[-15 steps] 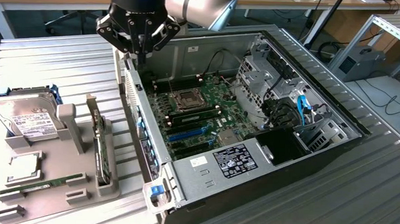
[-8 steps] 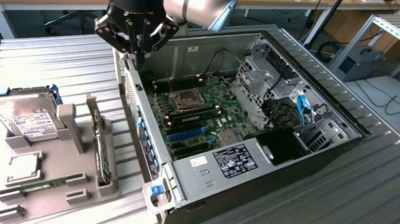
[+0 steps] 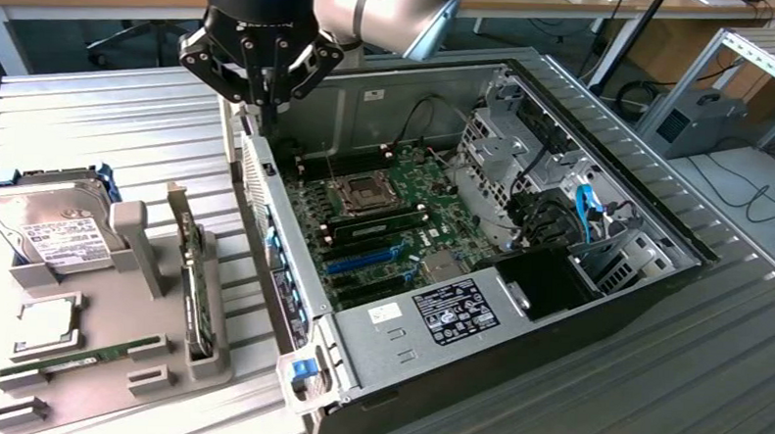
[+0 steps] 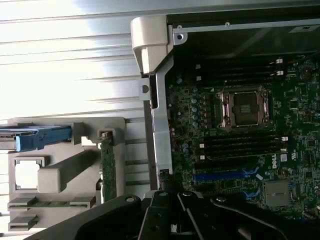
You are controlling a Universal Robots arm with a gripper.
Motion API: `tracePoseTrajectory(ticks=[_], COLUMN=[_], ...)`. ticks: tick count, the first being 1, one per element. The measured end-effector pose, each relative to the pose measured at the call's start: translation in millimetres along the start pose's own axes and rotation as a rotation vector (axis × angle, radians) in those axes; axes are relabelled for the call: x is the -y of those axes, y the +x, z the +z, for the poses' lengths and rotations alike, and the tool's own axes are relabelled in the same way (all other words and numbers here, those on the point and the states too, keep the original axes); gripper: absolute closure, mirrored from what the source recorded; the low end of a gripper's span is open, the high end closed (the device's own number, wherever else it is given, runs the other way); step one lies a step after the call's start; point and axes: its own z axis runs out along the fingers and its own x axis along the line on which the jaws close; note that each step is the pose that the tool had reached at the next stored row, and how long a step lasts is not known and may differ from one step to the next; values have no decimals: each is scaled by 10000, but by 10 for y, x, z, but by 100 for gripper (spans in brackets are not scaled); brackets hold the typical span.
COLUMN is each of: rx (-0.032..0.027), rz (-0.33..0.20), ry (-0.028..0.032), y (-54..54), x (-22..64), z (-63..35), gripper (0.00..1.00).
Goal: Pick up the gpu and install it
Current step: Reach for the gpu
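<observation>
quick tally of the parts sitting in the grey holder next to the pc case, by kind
hard drive: 1
gpu: 1
memory stick: 1
square silver chip: 1
total: 4

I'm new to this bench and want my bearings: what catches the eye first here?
The open computer case, its green motherboard exposed, lies in the middle of the exterior view. The gripper hangs above the case's rear edge with jaws shut. The graphics card stands on edge in the grey holder at that view's left.
</observation>
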Motion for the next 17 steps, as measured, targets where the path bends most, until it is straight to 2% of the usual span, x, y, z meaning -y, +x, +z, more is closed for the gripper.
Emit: tracePoseTrajectory(ticks=[17], rx=[0], rz=[0], ry=[0], y=[47], x=[3], z=[-1], gripper=[89])
